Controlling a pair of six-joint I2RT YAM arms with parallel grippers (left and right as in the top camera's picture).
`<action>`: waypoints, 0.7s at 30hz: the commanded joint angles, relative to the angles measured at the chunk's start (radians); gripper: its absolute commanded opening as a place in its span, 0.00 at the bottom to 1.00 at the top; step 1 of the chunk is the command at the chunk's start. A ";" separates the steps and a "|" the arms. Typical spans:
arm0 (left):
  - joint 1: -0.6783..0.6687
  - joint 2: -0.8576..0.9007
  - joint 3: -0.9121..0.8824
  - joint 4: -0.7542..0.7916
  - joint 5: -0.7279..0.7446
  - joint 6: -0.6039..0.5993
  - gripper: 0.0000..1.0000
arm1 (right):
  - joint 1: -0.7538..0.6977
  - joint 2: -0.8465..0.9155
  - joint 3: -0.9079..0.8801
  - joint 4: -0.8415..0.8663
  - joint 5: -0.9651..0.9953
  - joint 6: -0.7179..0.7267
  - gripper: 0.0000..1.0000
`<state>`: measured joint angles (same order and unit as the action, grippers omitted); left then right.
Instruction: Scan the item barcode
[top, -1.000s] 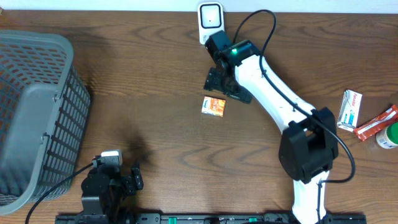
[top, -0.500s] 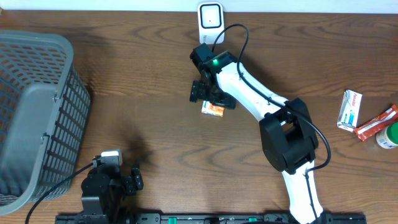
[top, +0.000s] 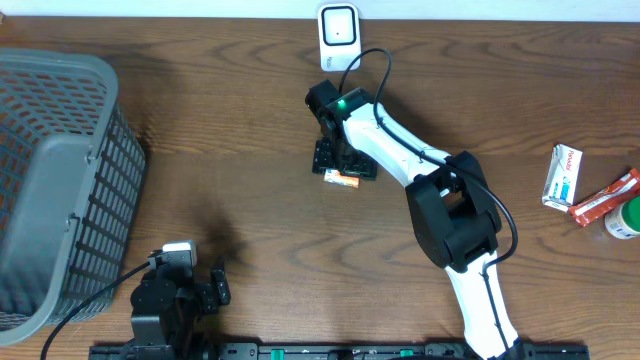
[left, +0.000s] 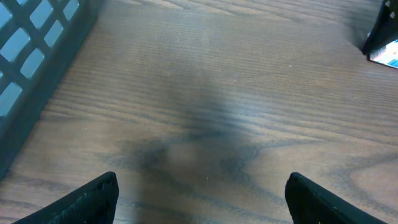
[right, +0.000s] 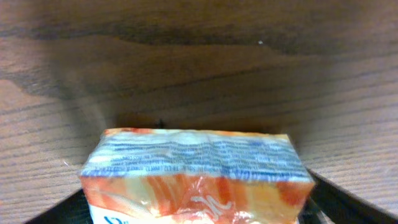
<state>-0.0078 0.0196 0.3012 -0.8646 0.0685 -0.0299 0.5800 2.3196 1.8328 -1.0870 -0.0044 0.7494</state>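
The item, a small orange and white wrapped box (top: 343, 179), lies on the wooden table below the white scanner (top: 338, 30). My right gripper (top: 344, 165) is down over it. In the right wrist view the box (right: 196, 168) fills the space between the dark fingers (right: 348, 202), its orange side facing up. Whether the fingers press on it I cannot tell. My left gripper (left: 202, 199) stands open over bare wood near the front edge (top: 205, 290), far from the item. No barcode shows in any view.
A grey plastic basket (top: 60, 180) stands at the left edge, its wall also in the left wrist view (left: 37, 37). At the far right lie a white box (top: 563, 176), a red packet (top: 605, 198) and a green-lidded container (top: 625, 218).
My right arm has swung left and come down from beside the item until its fingers straddle the box. The left arm has not moved.
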 joint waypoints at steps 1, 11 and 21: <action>-0.003 -0.003 -0.003 -0.003 -0.009 -0.010 0.86 | -0.016 0.039 -0.004 -0.007 0.028 -0.018 0.69; -0.003 -0.003 -0.003 -0.003 -0.009 -0.009 0.86 | -0.049 0.022 0.072 -0.169 -0.051 -0.086 0.62; -0.003 -0.003 -0.003 -0.003 -0.009 -0.010 0.86 | -0.179 0.022 0.202 -0.439 -0.409 -0.352 0.63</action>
<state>-0.0078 0.0196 0.3012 -0.8646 0.0685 -0.0299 0.4316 2.3367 2.0209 -1.5009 -0.2966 0.4984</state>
